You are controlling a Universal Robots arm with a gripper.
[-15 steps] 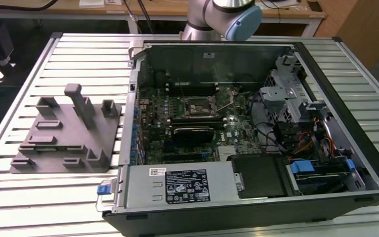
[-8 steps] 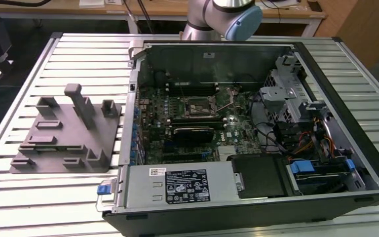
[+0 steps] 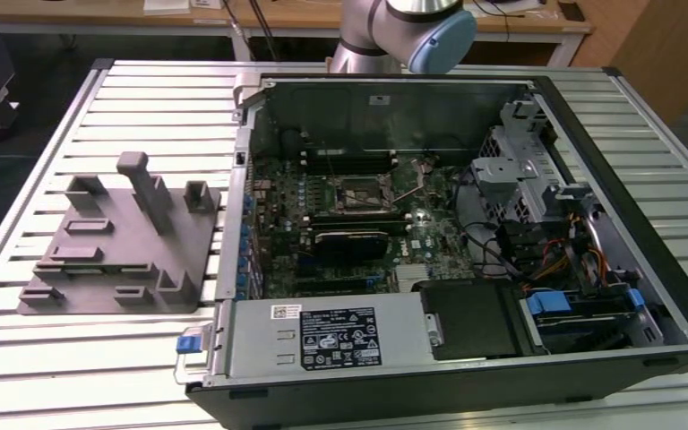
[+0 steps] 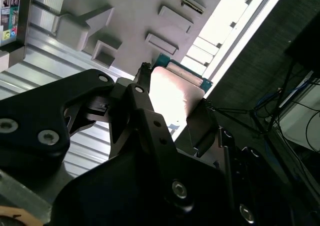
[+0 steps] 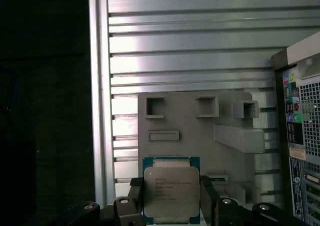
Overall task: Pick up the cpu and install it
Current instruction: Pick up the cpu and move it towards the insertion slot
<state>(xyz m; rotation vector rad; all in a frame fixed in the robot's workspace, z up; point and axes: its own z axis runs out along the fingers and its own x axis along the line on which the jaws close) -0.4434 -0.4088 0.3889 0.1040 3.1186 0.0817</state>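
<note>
Clamped between two black fingers point(image 5: 135, 193), one pressing on each side edge, the cpu point(image 5: 171, 191) is being held by the gripper point(image 5: 170, 198) closest to the camera in the first wrist view, with its pale metal top and green border being shown face-on. In the second wrist view the same chip point(image 4: 175, 93) is being seen edge-on and brightly lit, gripped between the dark jaw links, so the jaws are being kept closed on it. Beyond the chip, the grey fixture point(image 5: 200, 131) is being seen lying flat on the slatted metal table point(image 5: 190, 35), with its square pockets and raised blocks being shown from above. Just beside the fixture, the rear panel of the computer case point(image 5: 302, 136) is being seen with its coloured ports. In the exterior view the case is lying open on the table on the exterior view's right, with the fixture on the left beside it. Inside, the dark square socket point(image 3: 356, 193) is being shown on the green board. Farthest back, the arm point(image 3: 398, 31) is being seen rising behind the case.
</note>
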